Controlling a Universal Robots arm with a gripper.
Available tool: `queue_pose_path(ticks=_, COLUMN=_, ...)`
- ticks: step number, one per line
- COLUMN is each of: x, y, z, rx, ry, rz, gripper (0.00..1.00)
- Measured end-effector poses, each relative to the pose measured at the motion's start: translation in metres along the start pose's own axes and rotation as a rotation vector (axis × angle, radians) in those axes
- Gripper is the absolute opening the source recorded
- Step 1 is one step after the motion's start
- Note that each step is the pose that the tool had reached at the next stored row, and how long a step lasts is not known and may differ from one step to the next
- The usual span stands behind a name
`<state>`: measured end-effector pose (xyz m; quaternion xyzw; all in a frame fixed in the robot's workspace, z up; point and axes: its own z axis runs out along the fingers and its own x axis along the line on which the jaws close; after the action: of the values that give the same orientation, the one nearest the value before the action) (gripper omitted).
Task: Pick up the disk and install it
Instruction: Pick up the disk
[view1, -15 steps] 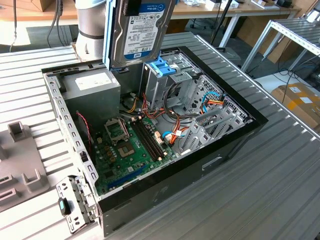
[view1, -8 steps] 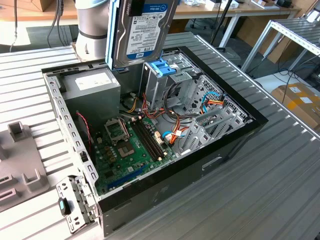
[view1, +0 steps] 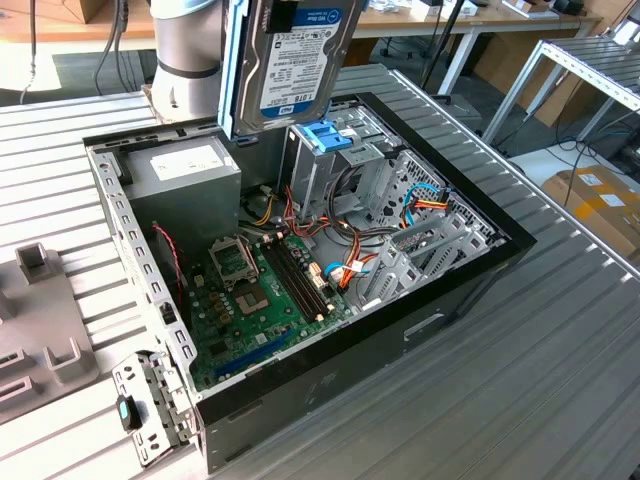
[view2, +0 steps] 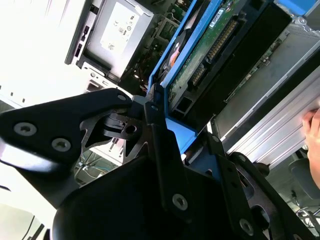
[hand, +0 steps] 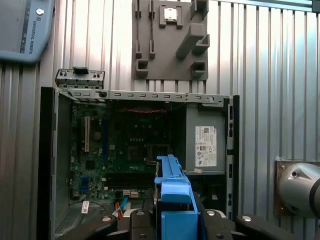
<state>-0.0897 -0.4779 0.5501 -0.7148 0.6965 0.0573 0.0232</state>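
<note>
the gripper (view2: 182, 131) is closed on the disk (view1: 300, 55), its black fingers (view2: 156, 125) clamped across the disk's thickness, one of them on the label face. the disk hangs on edge in the air, clear of everything, with its label turned toward the exterior view. its bare green board and connectors show in the second wrist view (view2: 210, 47).

it sits directly above the drive cage (view1: 325, 140) with the blue plastic top, near the far wall of the computer case (view1: 470, 290). the upright hold seems chosen to match the cage's upright slot, so i judge the pickup done and the install not yet made.

the case lies on its side on the ribbed metal surface (view1: 560, 380) with its panel off, which leaves the inside open from above. inside it, the grey power supply (view1: 185, 165) sits beside the cage and the motherboard (view1: 260, 290) lies flat below. coloured cables (view1: 345, 270) run close to the foot of the cage. in the first wrist view the disk's blue rail (hand: 172, 185) points down toward the open case.
</note>
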Motion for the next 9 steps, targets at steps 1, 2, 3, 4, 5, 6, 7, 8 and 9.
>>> queue_pose_path(ticks=1, x=0.0000, y=-0.0011, z=0.0001, rx=0.0000, ry=0.0000, rz=0.000, gripper=0.37)
queue_pose_path(ticks=2, x=0.0001, y=-0.0017, z=0.0001, rx=0.0000, ry=0.0000, rz=0.000, gripper=0.37)
queue_pose_path(ticks=3, x=0.0001, y=-0.0026, z=0.0001, rx=0.0000, ry=0.0000, rz=0.000, gripper=0.37)
queue_pose_path(ticks=4, x=0.0001, y=-0.0035, z=0.0001, rx=0.0000, ry=0.0000, rz=0.000, gripper=0.37)
queue_pose_path(ticks=5, x=0.0001, y=-0.0040, z=0.0001, rx=0.0000, ry=0.0000, rz=0.000, gripper=0.37)
queue_pose_path(ticks=6, x=0.0001, y=-0.0046, z=0.0001, rx=0.0000, ry=0.0001, rz=0.000, gripper=0.37)
queue_pose_path(ticks=7, x=0.0002, y=-0.0052, z=0.0001, rx=0.0000, ry=0.0000, rz=0.000, gripper=0.37)
queue_pose_path(ticks=8, x=0.0002, y=-0.0056, z=0.0002, rx=0.0000, ry=0.0000, rz=0.000, gripper=0.37)
queue_pose_path(ticks=9, x=0.0002, y=-0.0065, z=0.0002, rx=0.0000, ry=0.0000, rz=0.000, gripper=0.37)
